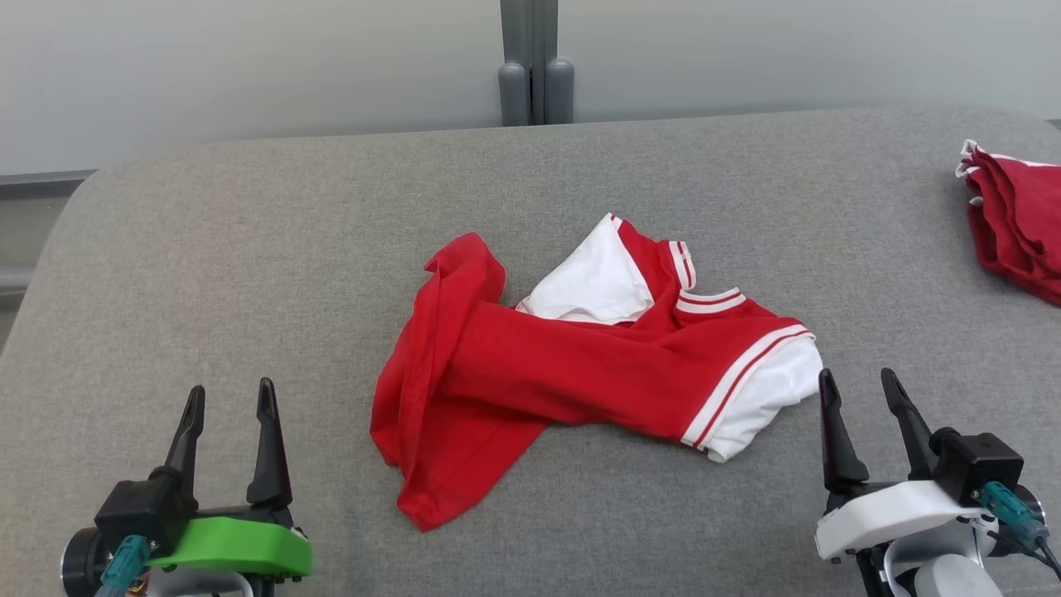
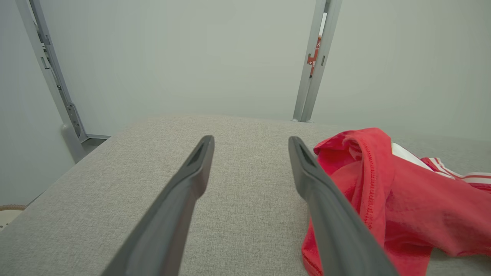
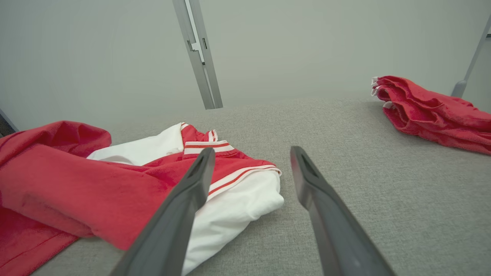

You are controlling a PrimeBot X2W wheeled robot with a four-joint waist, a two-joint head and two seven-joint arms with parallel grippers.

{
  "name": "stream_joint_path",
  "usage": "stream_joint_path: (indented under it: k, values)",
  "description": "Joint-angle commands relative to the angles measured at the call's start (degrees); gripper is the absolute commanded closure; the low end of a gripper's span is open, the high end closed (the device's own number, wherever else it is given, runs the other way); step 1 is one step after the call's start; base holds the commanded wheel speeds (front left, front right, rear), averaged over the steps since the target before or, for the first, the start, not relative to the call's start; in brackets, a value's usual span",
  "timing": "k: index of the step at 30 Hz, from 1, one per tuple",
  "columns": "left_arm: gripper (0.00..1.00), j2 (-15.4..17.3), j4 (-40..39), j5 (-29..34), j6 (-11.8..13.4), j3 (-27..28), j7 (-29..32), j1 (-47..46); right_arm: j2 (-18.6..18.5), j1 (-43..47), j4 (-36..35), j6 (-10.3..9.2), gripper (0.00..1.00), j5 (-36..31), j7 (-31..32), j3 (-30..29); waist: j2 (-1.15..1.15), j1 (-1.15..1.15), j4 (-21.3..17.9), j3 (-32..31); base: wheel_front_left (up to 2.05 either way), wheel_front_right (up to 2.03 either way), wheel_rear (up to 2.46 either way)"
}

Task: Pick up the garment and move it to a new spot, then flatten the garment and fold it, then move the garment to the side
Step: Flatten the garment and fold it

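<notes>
**Red-and-white garment lies crumpled mid-surface; both pairs of fingers wide and empty**

At the lower left of the head view, the left gripper (image 1: 231,388) sits on a green mount. Its two dark fingers (image 1: 267,448) point up the frame, spread wide with nothing between them. It stands apart from the cloth, over the grey fabric-covered surface (image 1: 249,249). In the left wrist view the left gripper (image 2: 251,140) frames bare surface (image 2: 245,214). The garment (image 2: 414,207) fills the right of that frame, its stitched red hem just beside the right-hand finger and partly hidden behind it. Whether the two touch cannot be told.

In the middle of the head view the garment (image 1: 580,373) lies rumpled on the surface. Its red body runs from lower left toward the right, a white panel shows at upper centre, and red-and-white striped trim leads to a white end on the right. At top centre a grey post (image 1: 536,62) stands against a pale wall.

At the lower right the right gripper (image 1: 857,375), on a white mount, also has its fingers wide and empty, the left one just beside the garment's white end. In the right wrist view the right gripper (image 3: 252,150) points up the frame, and its left-hand finger crosses in front of the garment (image 3: 96,191). Contact cannot be judged. A second red garment (image 1: 1015,224) is bunched at the upper right edge, well apart, and also appears at the upper right of the right wrist view (image 3: 433,111).
</notes>
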Motion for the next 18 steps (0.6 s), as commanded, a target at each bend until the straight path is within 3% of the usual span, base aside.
stream_joint_path:
  k: [1, 10, 18]
  values:
    - [0.0, -0.4, -0.1, 0.4, -0.4, 0.2, 0.0, 0.5, -0.6, 0.4, 0.9, 0.0, 0.0, -0.1, 0.0, -0.1, 0.0, 0.0, 0.1, 0.0, 0.0, 0.0, 0.0]
    - [0.0, -1.8, 0.8, 1.6, -1.6, -1.1, 0.0, -1.8, -4.2, -6.9, 6.3, 0.0, 0.0, -1.4, 2.2, 1.8, 0.0, 0.0, 1.1, 1.7, 0.0, 0.0, 0.0]
    - [0.0, -2.2, 1.7, 1.6, -2.3, -2.5, 0.0, -3.8, -7.3, -15.6, 17.5, 0.0, 0.0, -2.1, 7.0, 1.9, 0.0, 0.0, 3.7, 4.8, 0.0, 0.0, 0.0]
